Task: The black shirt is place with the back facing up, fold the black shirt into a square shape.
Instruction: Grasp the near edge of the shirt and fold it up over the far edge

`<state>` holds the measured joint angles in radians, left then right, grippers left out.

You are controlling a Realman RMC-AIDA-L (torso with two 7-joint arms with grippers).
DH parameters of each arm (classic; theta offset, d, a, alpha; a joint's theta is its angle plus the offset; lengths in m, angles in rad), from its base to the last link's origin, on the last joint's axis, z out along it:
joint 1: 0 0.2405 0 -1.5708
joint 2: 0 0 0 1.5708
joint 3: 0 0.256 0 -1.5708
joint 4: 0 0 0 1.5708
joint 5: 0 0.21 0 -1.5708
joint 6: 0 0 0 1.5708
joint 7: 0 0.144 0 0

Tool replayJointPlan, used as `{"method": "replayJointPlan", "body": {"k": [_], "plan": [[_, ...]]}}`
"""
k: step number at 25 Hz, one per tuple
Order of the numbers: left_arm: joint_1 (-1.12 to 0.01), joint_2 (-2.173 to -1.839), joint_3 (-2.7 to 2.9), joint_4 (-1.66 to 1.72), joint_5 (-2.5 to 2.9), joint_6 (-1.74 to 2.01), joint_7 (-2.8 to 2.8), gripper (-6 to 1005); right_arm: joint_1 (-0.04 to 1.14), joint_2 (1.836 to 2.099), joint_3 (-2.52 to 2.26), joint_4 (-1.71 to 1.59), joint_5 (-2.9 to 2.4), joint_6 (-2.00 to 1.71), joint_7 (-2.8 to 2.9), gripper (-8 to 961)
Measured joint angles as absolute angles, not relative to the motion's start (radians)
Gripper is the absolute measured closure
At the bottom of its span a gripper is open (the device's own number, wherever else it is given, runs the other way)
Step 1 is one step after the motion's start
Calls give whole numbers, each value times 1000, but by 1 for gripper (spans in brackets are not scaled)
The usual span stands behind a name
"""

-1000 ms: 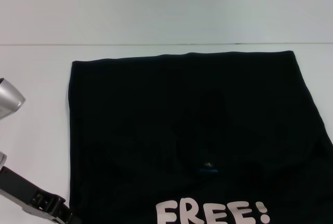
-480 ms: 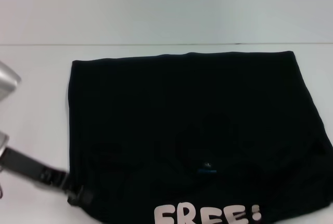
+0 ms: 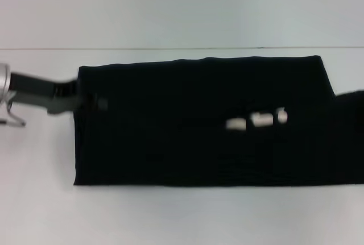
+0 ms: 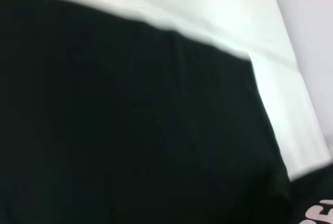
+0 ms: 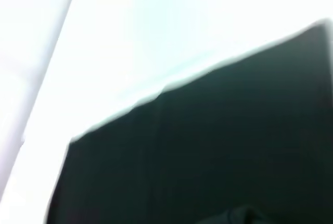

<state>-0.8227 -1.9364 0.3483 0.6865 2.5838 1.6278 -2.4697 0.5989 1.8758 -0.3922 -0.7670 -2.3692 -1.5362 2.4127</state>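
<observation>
From the head view I had the black shirt (image 3: 199,123) partly lifted off the white worktop (image 3: 170,216) in mid-fold, showing as a wide, low rectangle, its long edges running across my view and its right end reaching past the frame; it filled most of both wrist views as well, with bare worktop beyond its edge. The left gripper (image 3: 85,100) sat at the shirt's upper left corner, reaching in from the left edge of the picture; its tip was over the cloth, but I could not tell whether the jaws were spread or pinched on fabric. Of the right gripper I saw nothing certain; a dark shape at the right edge might have been cloth or arm, and I could not say which.

I judged the shirt light, limp and thin; it would drape and crease rather than hold a line, and stacked layers could slide on each other if dragged. I reckoned the sound places to take hold were the corners and the doubled edges, pinching through all layers at once, one corner to each arm, so that the fold came over square.

Some white marks (image 3: 256,120) showed near the middle of the cloth; they looked like part of printed lettering, but I could not read a word of it; no brand label was visible.
</observation>
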Motion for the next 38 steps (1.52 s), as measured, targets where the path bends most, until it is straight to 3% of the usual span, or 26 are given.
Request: {"method": "replayJointPlan", "body": {"k": [7, 14, 22, 31, 38], "plan": [[-861, -1950, 397, 594, 2579, 1327, -2497, 984, 673, 1890, -424, -616, -2374, -1208, 2403, 888], [-870, -1973, 443, 586, 2570, 1251, -2502, 984, 721, 1922, -481, -587, -2373, -1069, 2413, 885], [-890, -1971, 459, 624, 2536, 1155, -2510, 983, 761, 1914, -481, -595, -2309, -1019, 2420, 880], [-873, -2002, 561, 605, 2542, 974, -2512, 983, 796, 1951, -633, -509, -2326, -770, 2418, 875], [-871, -2005, 563, 605, 2541, 938, -2503, 983, 803, 1956, -657, -509, -2325, -714, 2422, 871]]}}
